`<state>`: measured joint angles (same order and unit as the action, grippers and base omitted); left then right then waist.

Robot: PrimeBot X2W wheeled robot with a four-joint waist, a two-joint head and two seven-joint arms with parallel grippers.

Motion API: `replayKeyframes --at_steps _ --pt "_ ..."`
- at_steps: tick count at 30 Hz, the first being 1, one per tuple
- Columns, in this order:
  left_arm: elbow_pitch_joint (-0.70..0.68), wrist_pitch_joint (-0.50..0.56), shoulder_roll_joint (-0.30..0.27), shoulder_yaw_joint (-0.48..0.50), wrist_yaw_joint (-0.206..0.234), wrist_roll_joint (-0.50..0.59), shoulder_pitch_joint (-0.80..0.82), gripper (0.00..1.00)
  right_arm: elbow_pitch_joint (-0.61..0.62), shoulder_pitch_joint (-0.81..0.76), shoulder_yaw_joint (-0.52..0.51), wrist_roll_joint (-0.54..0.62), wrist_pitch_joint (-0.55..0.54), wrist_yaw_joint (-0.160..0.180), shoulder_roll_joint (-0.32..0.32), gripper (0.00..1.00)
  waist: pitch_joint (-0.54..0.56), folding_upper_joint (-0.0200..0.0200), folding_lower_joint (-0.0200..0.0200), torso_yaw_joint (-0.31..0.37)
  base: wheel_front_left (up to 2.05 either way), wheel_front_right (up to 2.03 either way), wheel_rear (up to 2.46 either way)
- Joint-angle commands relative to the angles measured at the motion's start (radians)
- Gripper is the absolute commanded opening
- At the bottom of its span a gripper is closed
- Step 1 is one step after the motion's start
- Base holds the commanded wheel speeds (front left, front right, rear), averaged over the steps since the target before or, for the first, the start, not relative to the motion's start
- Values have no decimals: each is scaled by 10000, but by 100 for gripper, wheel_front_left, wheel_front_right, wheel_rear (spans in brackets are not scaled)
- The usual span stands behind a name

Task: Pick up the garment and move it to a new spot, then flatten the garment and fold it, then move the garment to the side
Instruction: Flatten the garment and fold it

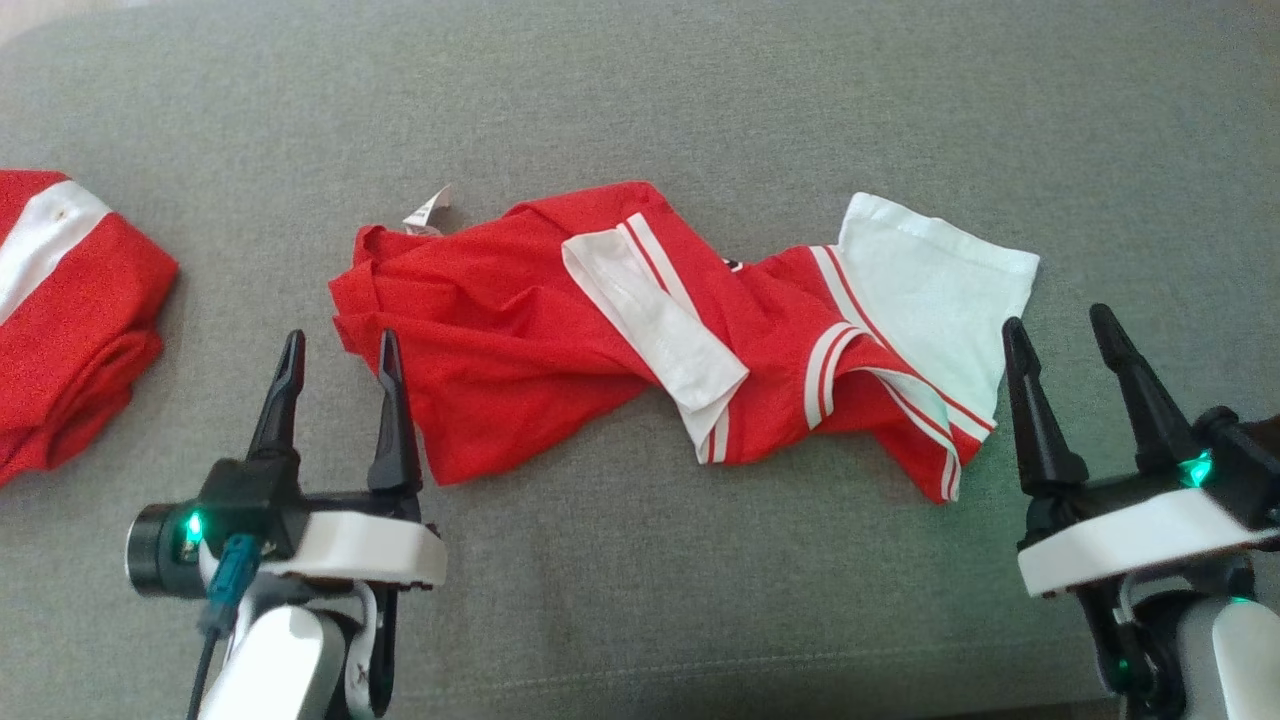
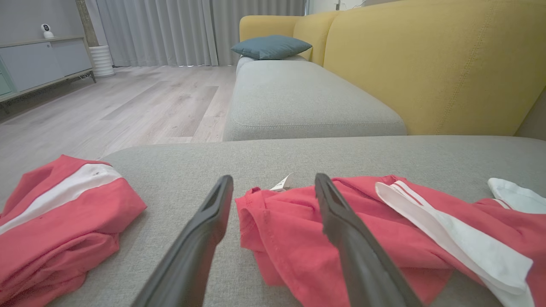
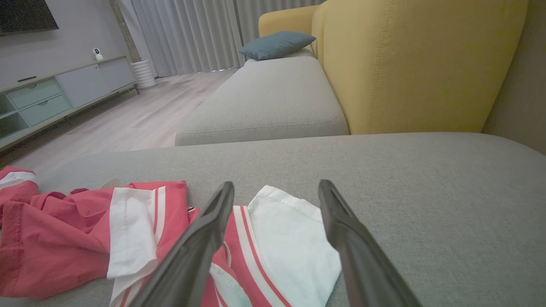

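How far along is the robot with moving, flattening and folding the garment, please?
Looks done: perhaps the move; the red-and-white garment lies loose on the grey sofa cushion. In hand: nothing; left gripper and right gripper are open at its ends. Left: it is rumpled, so flattening, folding and setting aside.

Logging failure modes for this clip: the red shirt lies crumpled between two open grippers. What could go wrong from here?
The garment is twisted, a white sleeve folded over its red body; the left gripper, at the bunched end, may pinch several layers.
The right gripper sits by the other white sleeve; pulling there might stretch only that.
A second red garment lies close on the left; sideways moves could disturb it.
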<state>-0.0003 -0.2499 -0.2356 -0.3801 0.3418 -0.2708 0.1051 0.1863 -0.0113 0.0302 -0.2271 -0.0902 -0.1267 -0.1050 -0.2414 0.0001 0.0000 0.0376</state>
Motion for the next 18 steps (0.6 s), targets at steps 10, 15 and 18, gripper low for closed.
replayKeyframes --at_steps 10,15,18 --pt "-236 -117 95 276 -179 150 495 100 102 970 2438 -94 -1203 -40 -789 100 -299 -1 0 -236 0 0 0" --pt "-228 -117 251 213 -270 243 762 100 -762 1910 4101 -398 -2110 -40 -909 100 -533 -1 0 -480 0 0 0" --pt "-198 -118 386 153 -353 293 914 100 -1499 2437 4603 -438 -2457 -40 -915 100 -696 -1 0 -662 0 0 0"
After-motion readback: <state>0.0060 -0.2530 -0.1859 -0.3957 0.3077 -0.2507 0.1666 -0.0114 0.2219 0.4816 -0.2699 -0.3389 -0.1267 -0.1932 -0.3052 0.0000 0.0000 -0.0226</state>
